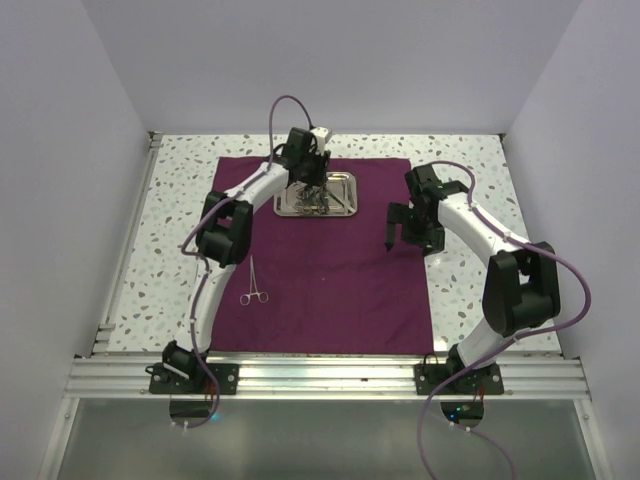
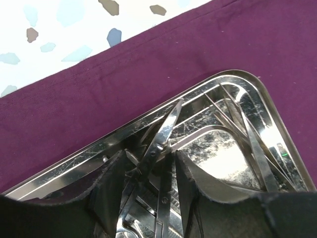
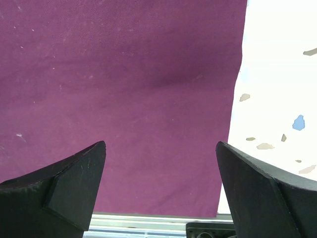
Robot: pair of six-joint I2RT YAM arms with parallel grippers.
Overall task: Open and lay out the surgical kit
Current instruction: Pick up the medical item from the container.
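The dark purple cloth (image 1: 330,290) lies spread flat on the table. The shiny steel tray (image 1: 346,181) sits at its far middle with several thin silver instruments in it. My left gripper (image 1: 308,196) reaches down into the tray. In the left wrist view my left gripper (image 2: 151,163) has its fingers closing around silver scissors (image 2: 166,129), whose tips rest on the tray rim (image 2: 237,79). Tweezers (image 2: 255,148) lie to the right in the tray. One pair of forceps (image 1: 254,285) lies on the cloth at the left. My right gripper (image 1: 396,236) hovers open and empty over the cloth's right edge (image 3: 124,74).
The speckled white tabletop (image 1: 170,230) surrounds the cloth. White walls close in the left, right and back. An aluminium rail (image 1: 320,375) runs along the near edge, also seen at the bottom of the right wrist view (image 3: 148,220).
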